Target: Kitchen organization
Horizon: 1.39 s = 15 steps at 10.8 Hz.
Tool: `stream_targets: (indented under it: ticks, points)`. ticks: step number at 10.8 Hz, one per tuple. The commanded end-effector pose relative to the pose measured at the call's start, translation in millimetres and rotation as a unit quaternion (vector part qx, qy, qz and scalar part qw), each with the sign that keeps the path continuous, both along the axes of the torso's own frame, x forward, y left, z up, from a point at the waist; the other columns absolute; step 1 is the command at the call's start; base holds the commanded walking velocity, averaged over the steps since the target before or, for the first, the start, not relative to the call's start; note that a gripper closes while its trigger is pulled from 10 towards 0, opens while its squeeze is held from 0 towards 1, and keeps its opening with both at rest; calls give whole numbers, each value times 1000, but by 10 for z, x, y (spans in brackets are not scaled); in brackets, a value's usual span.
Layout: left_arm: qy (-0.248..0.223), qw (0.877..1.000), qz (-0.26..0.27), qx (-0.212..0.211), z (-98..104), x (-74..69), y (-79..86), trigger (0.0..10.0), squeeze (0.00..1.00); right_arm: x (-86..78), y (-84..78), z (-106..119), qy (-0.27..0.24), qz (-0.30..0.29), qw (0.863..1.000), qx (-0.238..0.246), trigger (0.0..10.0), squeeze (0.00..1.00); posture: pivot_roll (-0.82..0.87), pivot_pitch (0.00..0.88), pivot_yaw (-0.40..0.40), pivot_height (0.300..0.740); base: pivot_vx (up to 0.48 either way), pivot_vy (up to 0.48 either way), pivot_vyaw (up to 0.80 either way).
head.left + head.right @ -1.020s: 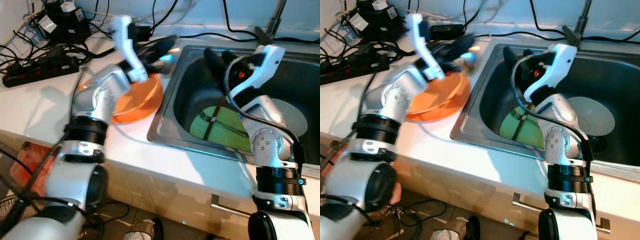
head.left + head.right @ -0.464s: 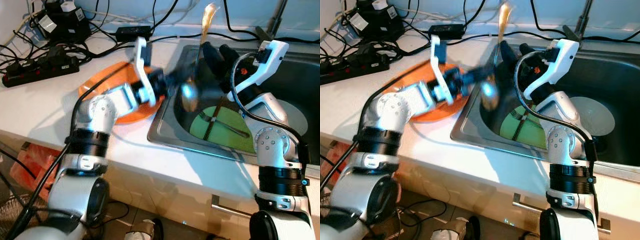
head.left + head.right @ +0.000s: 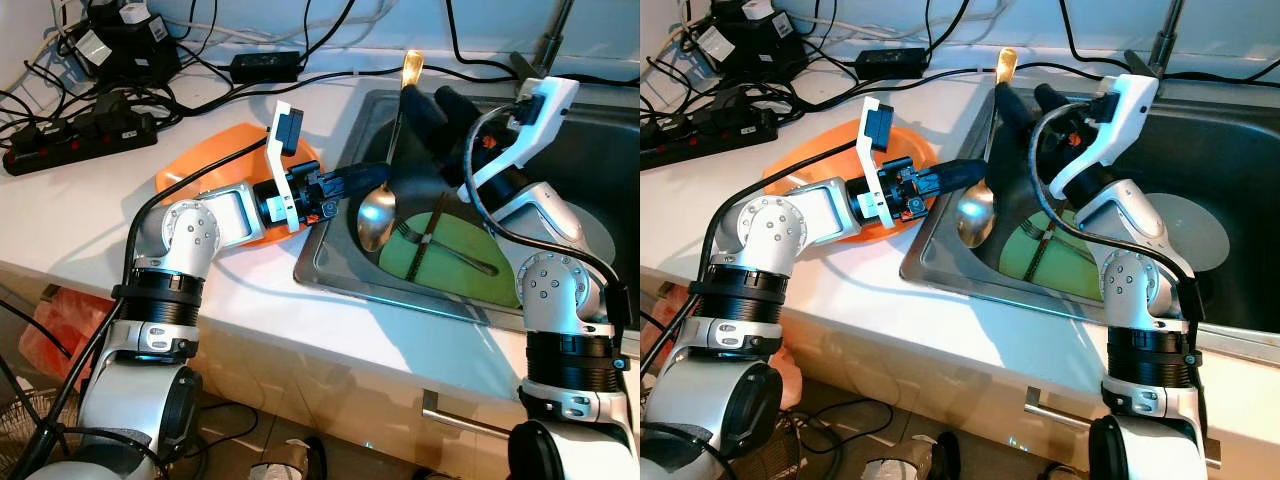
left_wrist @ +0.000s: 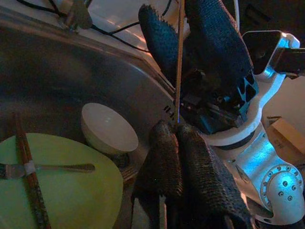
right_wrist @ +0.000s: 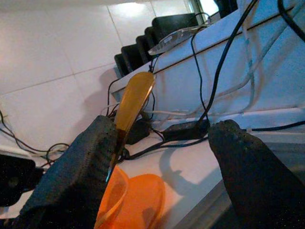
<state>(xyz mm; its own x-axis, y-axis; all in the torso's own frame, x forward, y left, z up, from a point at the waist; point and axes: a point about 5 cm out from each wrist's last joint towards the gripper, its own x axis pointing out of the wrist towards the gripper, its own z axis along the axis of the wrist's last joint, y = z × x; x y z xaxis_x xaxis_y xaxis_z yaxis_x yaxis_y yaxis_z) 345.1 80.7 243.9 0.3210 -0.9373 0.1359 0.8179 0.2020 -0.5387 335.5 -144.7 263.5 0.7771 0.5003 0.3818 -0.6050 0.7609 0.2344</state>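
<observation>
A handover looked to be under way over the near-left corner of the sink (image 3: 340, 262). The left pincer (image 3: 372, 180), reaching in from the left of the frame, was closed on the lower stem of a large metal spoon (image 3: 378, 212), whose bowl hung low above the green plate (image 3: 455, 262) while its gold-tinted handle stood almost upright toward the top centre. The right pincer (image 3: 438, 108), in the upper middle, stood spread wide around that handle: in the right wrist view the handle lay against one of the fingers (image 5: 71, 176) with the other well apart, so it had no grip yet. By my reckoning the next move called for the right pincer to close on the handle before the left let go. On the plate lay a fork and a pair of chopsticks (image 3: 426, 245) banded together; a white bowl (image 4: 107, 129) sat beside it. An orange dish (image 3: 195, 170) rested on the white surface (image 3: 90, 225) at left.
</observation>
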Motion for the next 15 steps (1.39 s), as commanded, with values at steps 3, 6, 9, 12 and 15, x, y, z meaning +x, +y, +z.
stream_targets:
  ticks: [3, 6, 9, 12, 15]
  points:
    - [-8, 1000, -18, 8, 37, -25, 65, 0, 0, -53, 36, -22, 10, 58, 998, 6, 10000, 0, 96, 107, 160, 740, 0, 0, 0]
    - [-5, 999, -31, 18, 3, -20, 102, 0, 0, -75, 27, -29, 13, 106, 994, -14, 10000, 0, 95, 111, 161, 740, 0, 0, 0]
    - [-3, 998, -58, 27, -69, -76, 67, 0, 0, -86, 55, -61, 21, 140, 990, -24, 10000, 0, 96, 116, 160, 740, 0, 0, 0]
    - [-6, 997, -70, 35, -97, -86, 17, 0, 0, -73, 93, -119, 31, 155, 987, -21, 0, 0, 96, 116, 160, 740, 0, 0, 0]
    - [-11, 997, -66, 37, -98, -68, 24, 0, 0, -66, 80, -117, 32, 158, 987, -19, 0, 0, 95, 119, 159, 740, 0, 0, 0]
